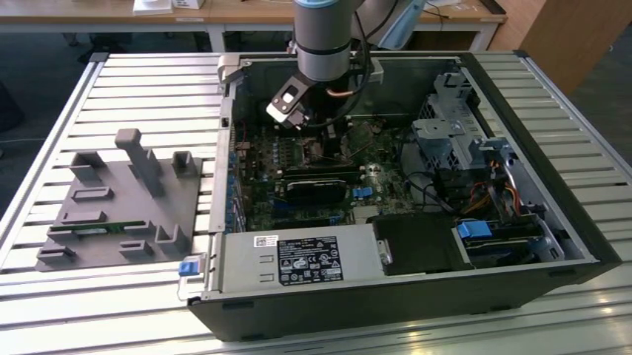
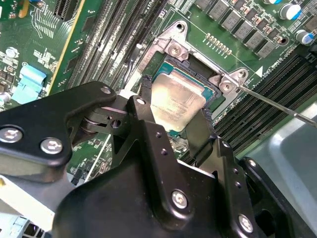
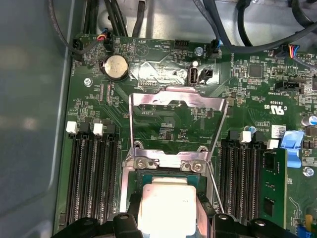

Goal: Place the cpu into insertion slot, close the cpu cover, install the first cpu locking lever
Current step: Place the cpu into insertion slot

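One hand point(image 2: 175, 110) only, clenched on the cpu point(image 2: 173, 94), black fingers point(image 2: 141, 106) pressed against two opposite edges of the pale metal chip. Held directly over the insertion slot point(image 2: 164, 69) on the green motherboard point(image 3: 247, 89), inside the slot's dark frame; seated or just above it, impossible to tell. At the slot's hinged edge, the cpu cover point(image 3: 178, 101) standing raised and open, bare board visible through its window cut-out. Beside the slot, a thin locking lever point(image 2: 277, 101), unlatched and angled away. In the exterior view, reaching down into the open computer case point(image 1: 567, 185) lying on the slatted surface point(image 1: 129, 81), near the case's far wall.
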Controlling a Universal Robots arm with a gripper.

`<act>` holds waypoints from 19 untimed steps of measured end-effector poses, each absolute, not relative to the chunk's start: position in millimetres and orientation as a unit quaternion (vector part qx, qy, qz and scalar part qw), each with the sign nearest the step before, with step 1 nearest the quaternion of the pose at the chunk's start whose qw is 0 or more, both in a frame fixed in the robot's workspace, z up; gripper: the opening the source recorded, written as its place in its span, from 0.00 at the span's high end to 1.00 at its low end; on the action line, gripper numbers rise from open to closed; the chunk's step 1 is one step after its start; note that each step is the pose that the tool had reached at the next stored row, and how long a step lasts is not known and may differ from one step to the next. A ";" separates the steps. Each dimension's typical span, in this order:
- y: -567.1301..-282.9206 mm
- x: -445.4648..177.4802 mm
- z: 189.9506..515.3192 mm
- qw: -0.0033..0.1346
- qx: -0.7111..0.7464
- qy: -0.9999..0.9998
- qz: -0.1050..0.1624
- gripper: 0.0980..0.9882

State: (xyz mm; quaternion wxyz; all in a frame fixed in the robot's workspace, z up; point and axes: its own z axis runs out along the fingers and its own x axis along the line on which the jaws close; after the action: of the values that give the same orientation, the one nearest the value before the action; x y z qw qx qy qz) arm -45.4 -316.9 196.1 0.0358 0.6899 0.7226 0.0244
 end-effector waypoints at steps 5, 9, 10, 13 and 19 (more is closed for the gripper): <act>-316.8 -45.5 195.9 0.036 0.690 0.723 0.024 0.52; -316.8 -45.4 195.6 0.036 0.690 0.723 0.025 0.51; -316.8 -45.4 195.7 0.036 0.690 0.723 0.025 0.51; -316.8 -45.4 195.6 0.036 0.690 0.723 0.025 0.44; -314.8 -45.5 195.3 0.036 0.690 0.723 0.025 0.44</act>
State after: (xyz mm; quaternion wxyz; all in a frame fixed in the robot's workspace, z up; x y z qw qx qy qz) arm -45.5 -314.8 195.3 0.0356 0.6899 0.7226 0.0248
